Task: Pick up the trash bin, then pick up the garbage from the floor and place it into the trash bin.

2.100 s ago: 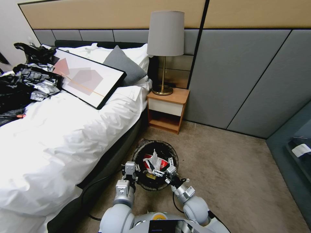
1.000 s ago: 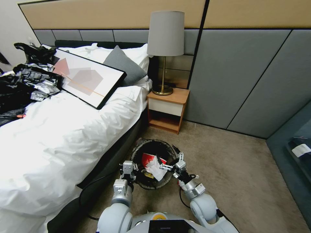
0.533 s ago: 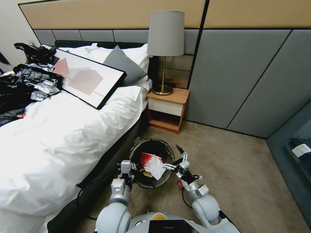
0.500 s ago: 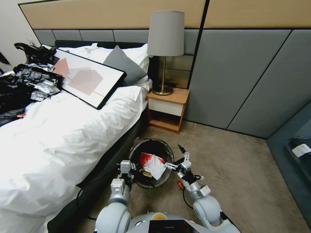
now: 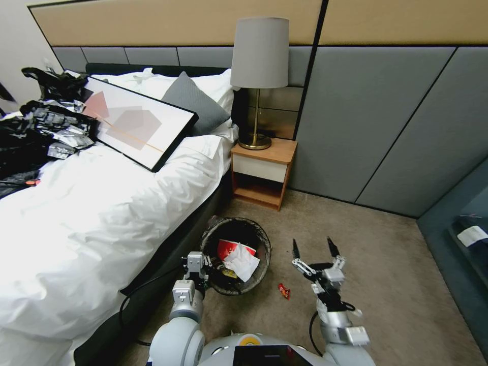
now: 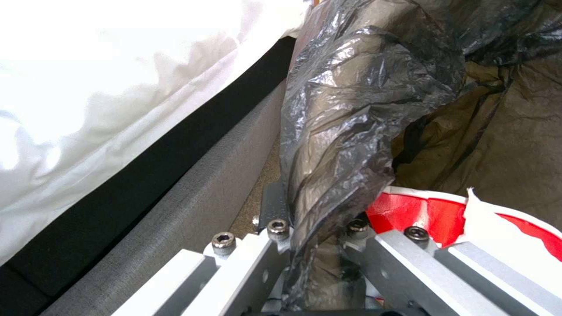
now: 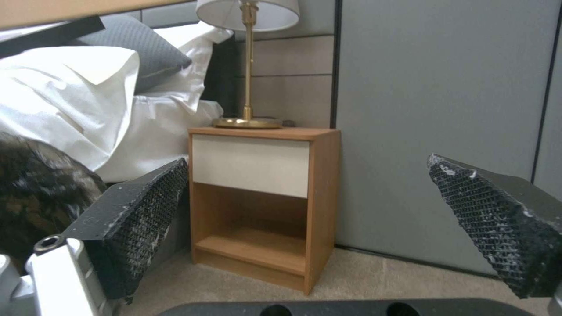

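Left tool [image 5: 195, 266] clamped on the near-left rim of the trash bin [image 5: 262, 256], pinching the black liner [image 6: 351, 109] between its fingers per the left wrist view. Right tool [image 5: 313, 250] spread wide, empty, over bare carpet [image 5: 386, 274] to the right of the bin, pointing at the nightstand [image 7: 263, 197].

Small red wrapper [image 5: 283, 291] lies on the carpet between bin and right arm, just beside the bin. That's what's left.

Bin sits beside the bed [image 5: 101, 213]; can't tell if it's lifted or resting. Inside: red-and-white packet [image 5: 229, 249], white tissue [image 5: 243, 262], something yellow underneath.

Judgement: bin secured, most litter in, one stray piece outstanding. No other floor litter visible.
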